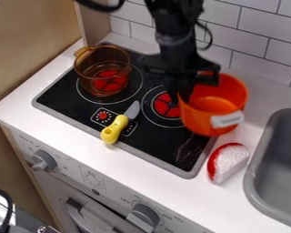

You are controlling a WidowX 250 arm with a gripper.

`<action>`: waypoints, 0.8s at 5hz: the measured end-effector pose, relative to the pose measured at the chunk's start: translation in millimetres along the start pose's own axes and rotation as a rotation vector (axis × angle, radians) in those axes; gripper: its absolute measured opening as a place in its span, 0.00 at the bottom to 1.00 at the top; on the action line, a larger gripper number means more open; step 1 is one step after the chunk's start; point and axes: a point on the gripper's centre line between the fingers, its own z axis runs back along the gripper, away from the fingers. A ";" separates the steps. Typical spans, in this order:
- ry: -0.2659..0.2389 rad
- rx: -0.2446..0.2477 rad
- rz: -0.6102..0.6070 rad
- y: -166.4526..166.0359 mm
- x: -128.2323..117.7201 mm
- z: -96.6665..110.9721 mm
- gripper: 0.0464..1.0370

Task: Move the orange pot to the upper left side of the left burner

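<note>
The gripper (183, 93) hangs down at the left rim of the orange pot (210, 115), overlapping that rim. The pot is open-topped, with a pale handle on its front right side, and it stands or hangs over the stove's right edge, right of the right burner (167, 104). Whether the gripper holds the rim cannot be made out. A see-through amber pot (103, 70) sits over the left burner (131, 93), covering much of it.
A yellow-handled knife (114, 129) lies at the front middle of the black stovetop (154, 143). Right of the stove, a red-and-white item (228, 162) rests on the counter (129, 169). The grey sink (252, 182) is at the right; a tiled wall (260, 38) stands behind.
</note>
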 end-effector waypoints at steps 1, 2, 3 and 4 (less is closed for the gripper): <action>0.053 -0.019 -0.010 3.6 1.8 21.3 0.01; 0.068 -0.018 -0.039 11.7 10.4 37.0 0.01; 0.060 -0.020 -0.115 27.4 21.4 46.4 0.01; 0.050 -0.014 -0.175 41.8 32.3 38.2 0.01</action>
